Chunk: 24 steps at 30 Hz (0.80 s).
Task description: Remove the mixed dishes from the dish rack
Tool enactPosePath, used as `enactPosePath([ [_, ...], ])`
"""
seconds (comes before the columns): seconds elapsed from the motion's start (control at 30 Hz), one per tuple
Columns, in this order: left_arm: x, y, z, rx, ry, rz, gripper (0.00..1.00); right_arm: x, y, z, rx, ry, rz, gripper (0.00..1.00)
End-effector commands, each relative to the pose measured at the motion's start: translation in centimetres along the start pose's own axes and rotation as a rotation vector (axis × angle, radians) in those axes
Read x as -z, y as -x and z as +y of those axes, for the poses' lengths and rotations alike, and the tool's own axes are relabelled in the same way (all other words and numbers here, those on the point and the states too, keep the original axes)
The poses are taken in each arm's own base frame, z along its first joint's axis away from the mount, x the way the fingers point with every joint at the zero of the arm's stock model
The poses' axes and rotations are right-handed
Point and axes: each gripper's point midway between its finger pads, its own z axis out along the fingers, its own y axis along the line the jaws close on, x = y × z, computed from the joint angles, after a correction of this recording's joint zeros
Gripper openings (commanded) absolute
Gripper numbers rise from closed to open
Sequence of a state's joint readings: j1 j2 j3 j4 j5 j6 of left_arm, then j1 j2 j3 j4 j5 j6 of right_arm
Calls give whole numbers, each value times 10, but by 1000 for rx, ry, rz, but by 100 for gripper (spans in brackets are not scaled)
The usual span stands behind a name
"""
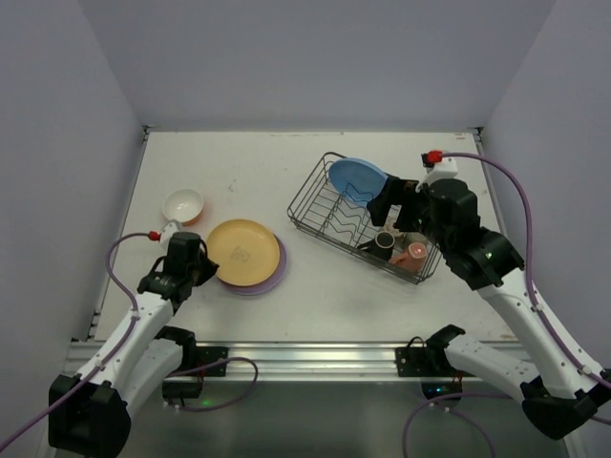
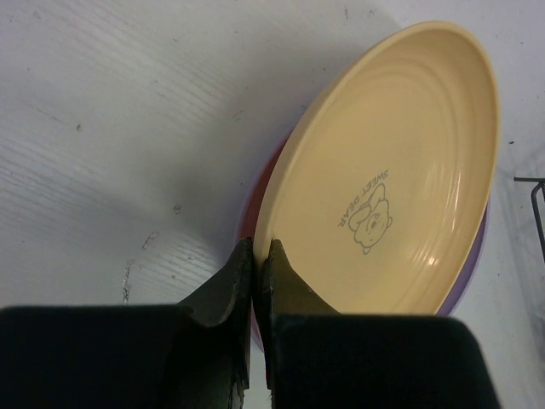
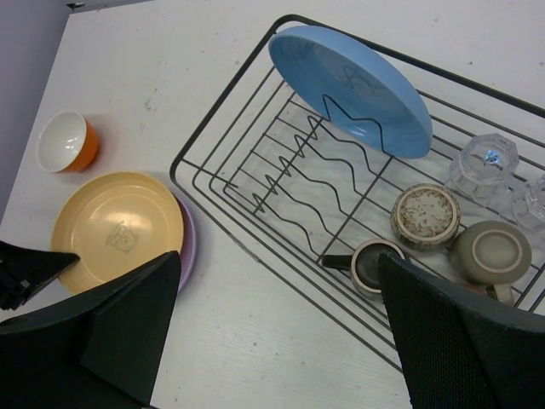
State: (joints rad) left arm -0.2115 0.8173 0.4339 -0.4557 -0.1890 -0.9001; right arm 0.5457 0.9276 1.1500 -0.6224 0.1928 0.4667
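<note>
The black wire dish rack stands right of centre. A light blue plate leans upright in its far end. Two olive-brown cups, a brown mug, a pink mug and clear glasses sit at the other end. My right gripper hovers above the rack, wide open and empty. A tan plate is held tilted over a lilac plate on the table. My left gripper is shut on the tan plate's near-left rim.
An orange bowl with a white inside stands upright on the table, behind and left of the tan and lilac plates. Walls enclose the table on three sides.
</note>
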Motion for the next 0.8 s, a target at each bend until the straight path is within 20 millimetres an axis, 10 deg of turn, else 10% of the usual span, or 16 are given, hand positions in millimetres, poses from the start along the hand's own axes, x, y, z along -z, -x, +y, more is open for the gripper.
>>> enactPosePath([
  [0.0,3,14,-16,20,-76,-52,0,-1,2,-8,16,-33,-19,99],
  [0.4,-2,-3,-13,0,-94,7,12,-12,-5,-7,14,-37,13,99],
  [0.77,8,7,-14,-41,-101,-35,43,-25,-11,-7,51,-40,44,99],
])
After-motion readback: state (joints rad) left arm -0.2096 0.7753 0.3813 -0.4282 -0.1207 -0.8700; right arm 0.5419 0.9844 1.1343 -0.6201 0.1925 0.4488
